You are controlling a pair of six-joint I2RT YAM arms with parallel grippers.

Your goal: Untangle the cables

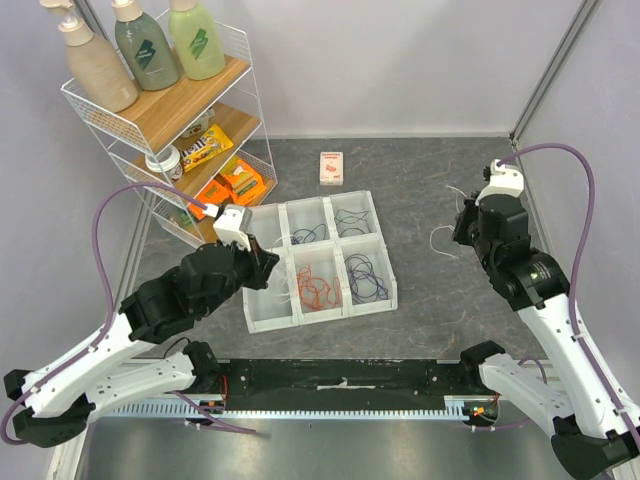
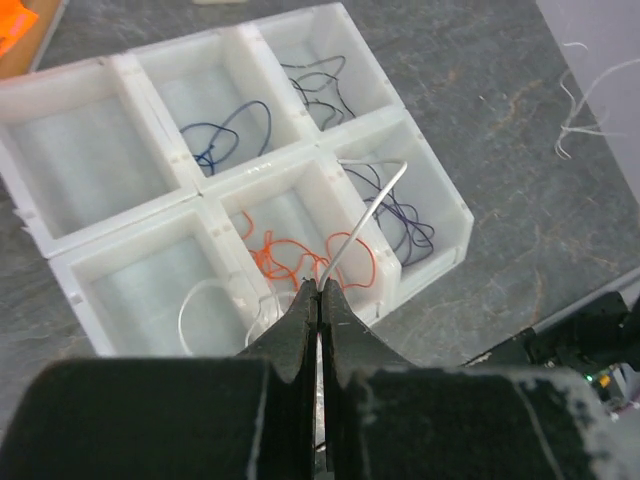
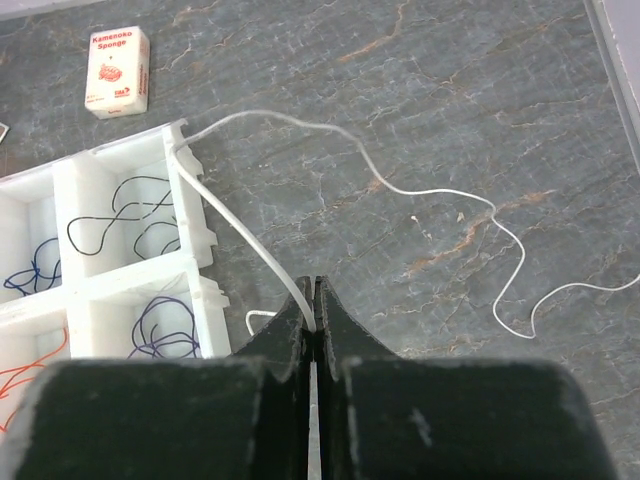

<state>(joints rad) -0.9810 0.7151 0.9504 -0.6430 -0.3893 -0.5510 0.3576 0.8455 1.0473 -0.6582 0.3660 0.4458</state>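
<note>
Left wrist view: a white cable [image 2: 372, 201] was held pinched in the closed left end effector [image 2: 319, 292] over the tray [image 2: 160, 120], its long axis running far-right, while a white strand [image 3: 250, 238] was clamped in the right end effector [image 3: 314, 305] above the counter [image 3: 450, 100].

A dark blue cable [image 2: 225, 135], a black cable [image 2: 320, 85], an orange cable [image 2: 300, 255] and a purple cable [image 2: 405, 215] each lie loosely looped in separate compartments of the white tray [image 2: 205, 185]. A white cable [image 2: 375, 206] rises bent from the left hand's [image 2: 318, 288] pinch. The other white cable [image 3: 240, 225], pinched by the right hand [image 3: 313, 300], trails in curves across the desk [image 3: 450, 80].
</note>
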